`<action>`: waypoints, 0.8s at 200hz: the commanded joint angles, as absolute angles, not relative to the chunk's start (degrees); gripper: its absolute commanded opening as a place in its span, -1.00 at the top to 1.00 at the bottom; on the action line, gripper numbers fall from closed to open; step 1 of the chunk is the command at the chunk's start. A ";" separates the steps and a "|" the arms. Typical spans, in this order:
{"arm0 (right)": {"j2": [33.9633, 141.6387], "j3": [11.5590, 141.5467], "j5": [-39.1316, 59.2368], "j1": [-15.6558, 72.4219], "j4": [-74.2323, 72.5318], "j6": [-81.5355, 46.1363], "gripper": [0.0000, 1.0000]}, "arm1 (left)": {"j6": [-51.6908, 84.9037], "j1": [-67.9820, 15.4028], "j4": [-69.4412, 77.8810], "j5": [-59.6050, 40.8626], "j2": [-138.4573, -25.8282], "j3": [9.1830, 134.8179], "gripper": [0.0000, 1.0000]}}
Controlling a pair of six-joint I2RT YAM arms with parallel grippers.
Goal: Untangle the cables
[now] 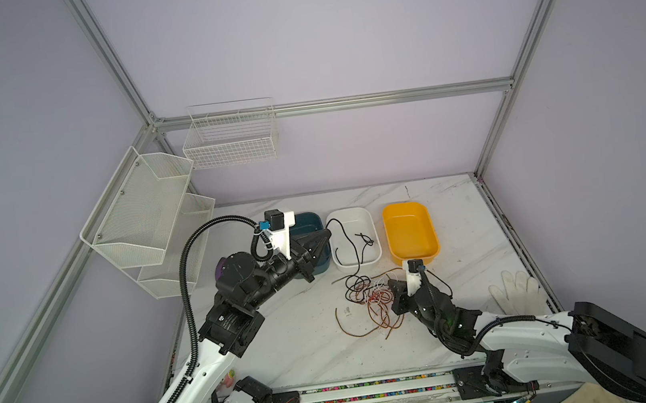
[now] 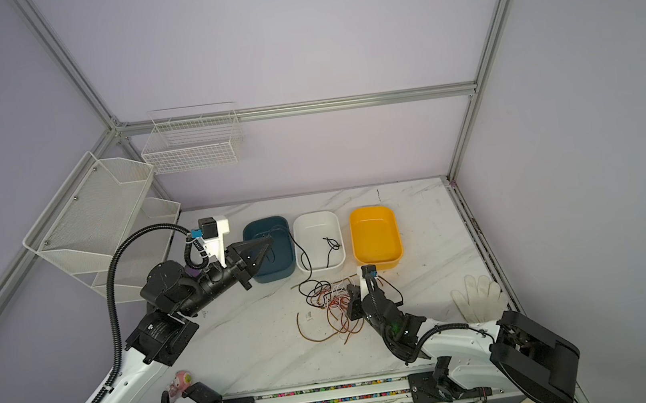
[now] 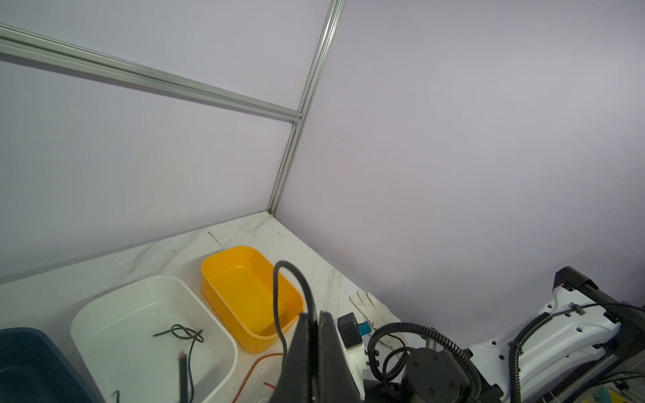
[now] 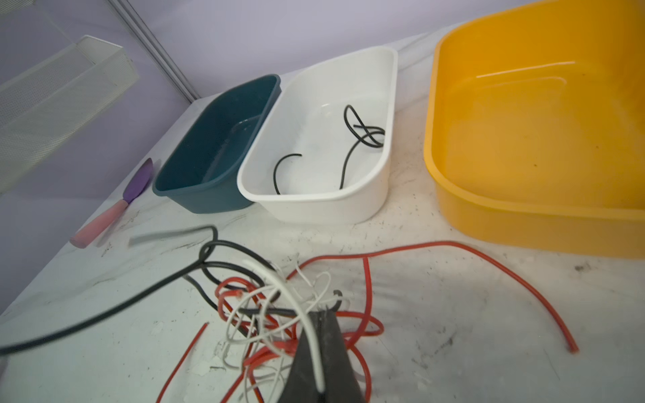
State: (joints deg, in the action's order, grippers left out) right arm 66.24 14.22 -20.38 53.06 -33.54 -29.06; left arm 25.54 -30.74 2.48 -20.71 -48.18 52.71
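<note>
The right gripper [image 4: 321,315] is clamped on a white cable [image 4: 314,349] in the cables [image 1: 369,301] heaped at its tip, the left gripper [image 3: 316,315] on a black cable [image 3: 276,300]; a slow separating pull is judged due next.

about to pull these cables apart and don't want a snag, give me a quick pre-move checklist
1. left gripper shut on the black cable: ok.
2. right gripper shut on the white cable: ok.
3. black cable clear of the tangle: not ok, it leads over the white bin into it.
4. red cable clear of the white cable: not ok, looped together.
5. knots inside the tangle: cannot tell.
</note>
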 commanded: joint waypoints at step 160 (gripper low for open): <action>58.43 30.27 -16.18 53.96 -15.23 -23.91 -0.04 | 26.19 -30.15 9.94 -22.21 -46.06 49.13 1.00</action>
State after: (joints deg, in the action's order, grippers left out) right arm 59.31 27.20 -18.92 53.45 -19.07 -27.24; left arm 25.54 -30.39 6.85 -20.75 -46.19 50.22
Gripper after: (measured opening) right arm 0.507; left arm 0.048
